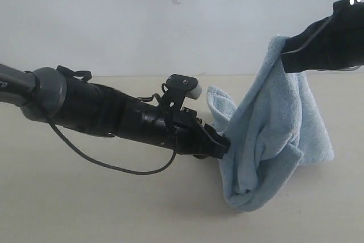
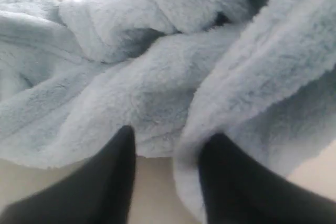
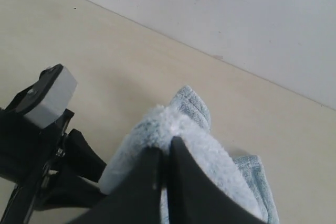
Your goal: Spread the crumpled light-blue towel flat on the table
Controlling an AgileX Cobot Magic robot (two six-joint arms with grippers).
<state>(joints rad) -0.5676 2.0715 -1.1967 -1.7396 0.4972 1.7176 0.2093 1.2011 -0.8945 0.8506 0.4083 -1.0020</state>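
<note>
The pale light-blue towel (image 1: 267, 135) hangs bunched from my right gripper (image 1: 284, 49), and its lower folds rest on the beige table (image 1: 85, 209). In the right wrist view the right gripper (image 3: 165, 148) is shut on a fluffy top fold of the towel (image 3: 220, 156). My left gripper (image 1: 225, 143) reaches in low from the left and touches the towel's left side. Seen from the left wrist, the left gripper (image 2: 168, 142) is open. Its fingers (image 2: 123, 156) press against the towel (image 2: 157, 77), and one hanging edge lies along the inner side of the other finger. No label shows.
The left arm (image 1: 114, 115) lies low across the table's left half with a loose black cable (image 1: 114, 166) drooping beneath it. Its grey camera block (image 3: 50, 95) shows in the right wrist view. A white-grey wall (image 1: 170, 15) stands behind the table's far edge.
</note>
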